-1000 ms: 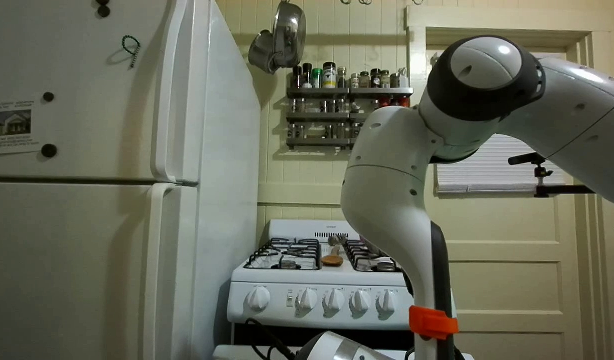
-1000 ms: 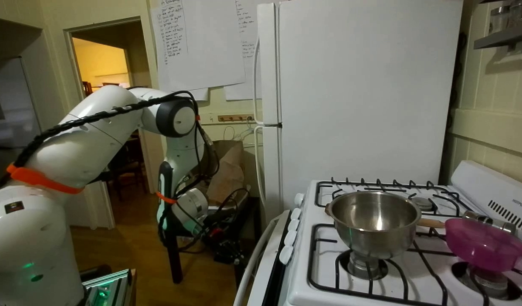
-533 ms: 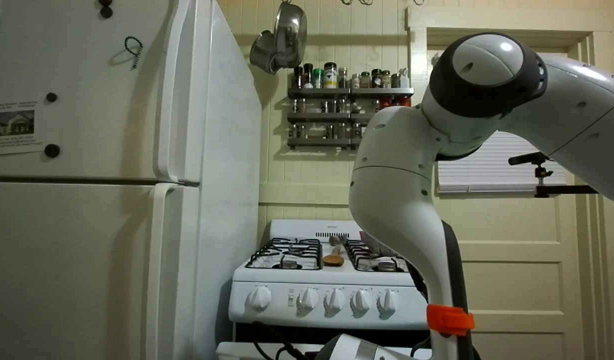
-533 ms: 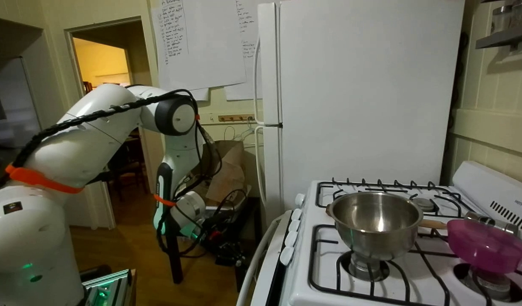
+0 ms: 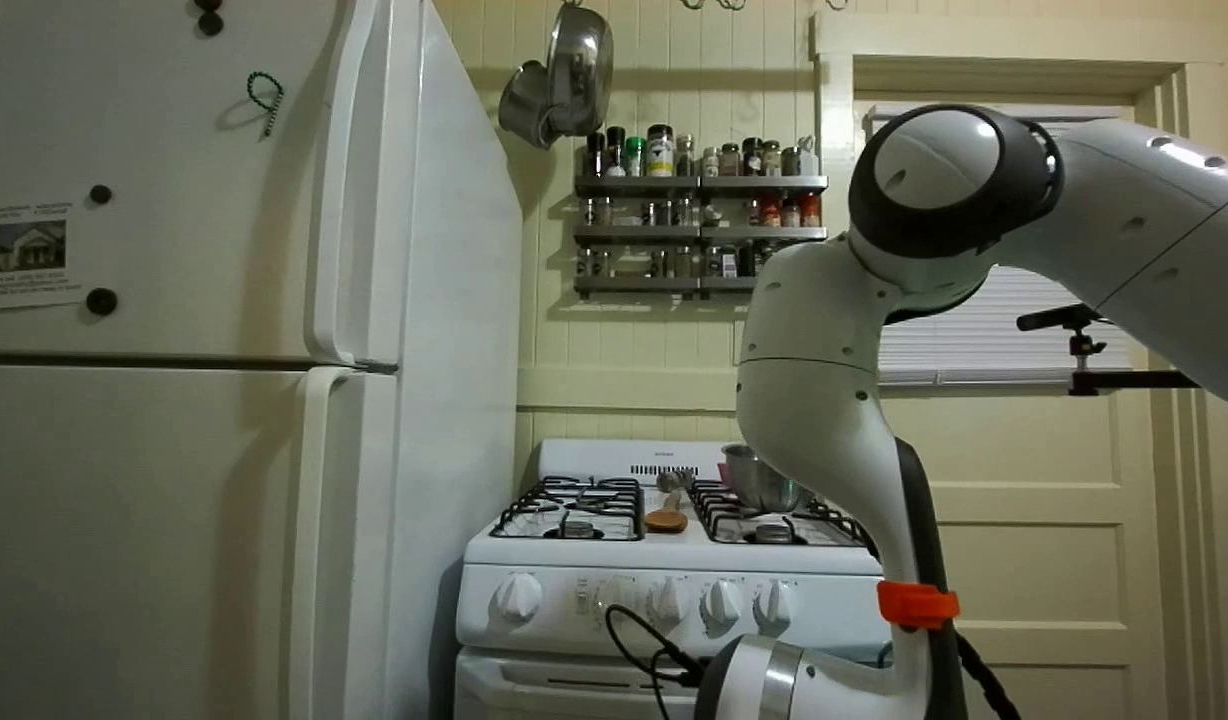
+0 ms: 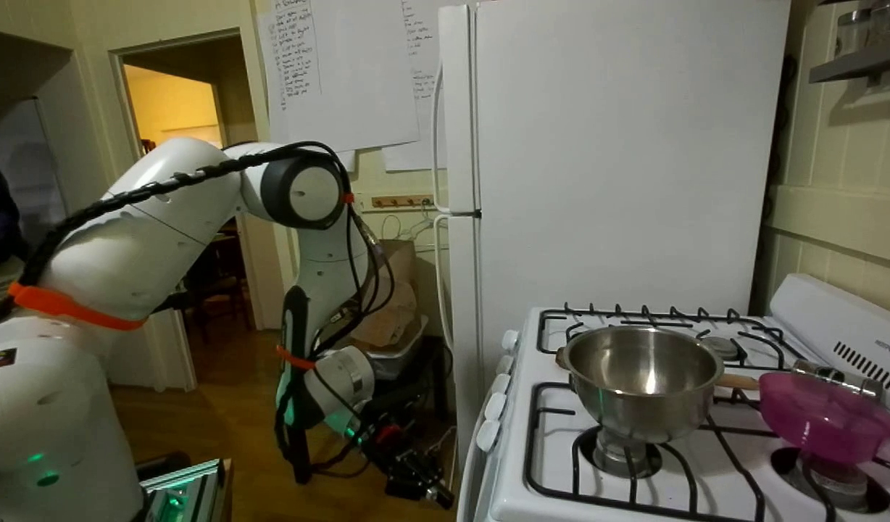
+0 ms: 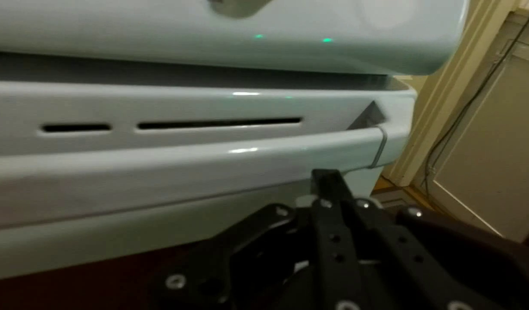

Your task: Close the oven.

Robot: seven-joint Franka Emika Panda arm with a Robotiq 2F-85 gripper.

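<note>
White, the oven (image 5: 639, 575) stands beside the refrigerator (image 5: 464, 300), its door (image 7: 230, 105) close under the front edge of the cooktop (image 6: 546, 368); whether fully closed, I cannot tell. Low in the wrist view, the black gripper (image 7: 331, 178) has its fingers (image 7: 337, 241) together, nothing between them, tips at the lower edge of the handle (image 7: 195, 172), near its right-hand corner.

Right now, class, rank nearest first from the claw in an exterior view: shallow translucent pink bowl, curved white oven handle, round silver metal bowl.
1. Oven handle, at the front.
2. Metal bowl, farther back.
3. Pink bowl, rearmost.
</note>
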